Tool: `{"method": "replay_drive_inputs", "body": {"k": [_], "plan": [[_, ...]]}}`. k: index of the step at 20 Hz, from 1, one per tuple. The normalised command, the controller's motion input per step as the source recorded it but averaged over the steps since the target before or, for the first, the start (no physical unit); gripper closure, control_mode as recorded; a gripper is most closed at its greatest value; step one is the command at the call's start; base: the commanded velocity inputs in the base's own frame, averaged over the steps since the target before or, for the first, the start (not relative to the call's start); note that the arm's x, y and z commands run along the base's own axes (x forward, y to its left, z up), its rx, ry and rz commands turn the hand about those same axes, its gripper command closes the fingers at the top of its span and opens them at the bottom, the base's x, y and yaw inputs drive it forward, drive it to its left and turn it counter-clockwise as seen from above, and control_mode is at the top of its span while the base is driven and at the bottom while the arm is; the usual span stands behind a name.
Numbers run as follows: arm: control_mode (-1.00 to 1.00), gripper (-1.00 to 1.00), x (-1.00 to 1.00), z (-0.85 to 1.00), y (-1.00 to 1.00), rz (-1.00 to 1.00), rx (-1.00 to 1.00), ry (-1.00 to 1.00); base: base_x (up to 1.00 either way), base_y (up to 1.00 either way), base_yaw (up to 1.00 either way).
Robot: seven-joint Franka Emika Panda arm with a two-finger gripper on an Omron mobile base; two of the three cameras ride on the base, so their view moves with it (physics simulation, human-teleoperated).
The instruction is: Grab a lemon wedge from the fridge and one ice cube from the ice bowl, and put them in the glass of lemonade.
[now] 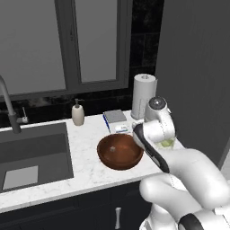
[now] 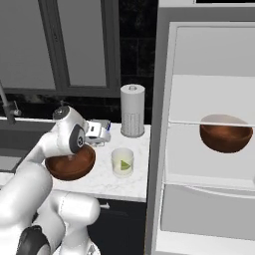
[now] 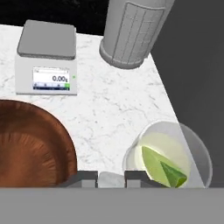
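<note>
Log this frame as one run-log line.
lemon wedge: in glass of lemonade | claw: holding whitish cube, between ice bowl and glass | fridge: open

Ice bowl (image 3: 30,144), lower left: dark brown with streaked grain. Lemon wedge (image 3: 162,168), lower right: yellow-green, in pale glass of lemonade (image 3: 199,151). Counter (image 3: 113,109): white marble, grey veining. Paper-towel roll (image 3: 133,30), top: white, gridded.

- The robot arm (image 1: 179,179) has glossy white, rounded, bulbous shells.
- Dark grey bands mark its joints, with a grey round cap on top.
- The end effector (image 3: 111,178) has 2 small dark fingertips.
</note>
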Motion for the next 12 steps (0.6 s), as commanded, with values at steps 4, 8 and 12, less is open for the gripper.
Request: {"method": "replay_drive_inputs", "body": {"k": [4,8,12], "plan": [[-1.0,1.0,0.08,0.31,-0.99,-0.09,0.08,0.0,0.0,0.0,0.0],[-1.0,1.0,-0.04,0.0,-0.84,-0.07,0.08,0.0,0.0,0.0,0.0],[-1.0,1.0,-0.09,-0.06,-0.16,-0.03,0.06,0.0,0.0,0.0,0.0]]}}
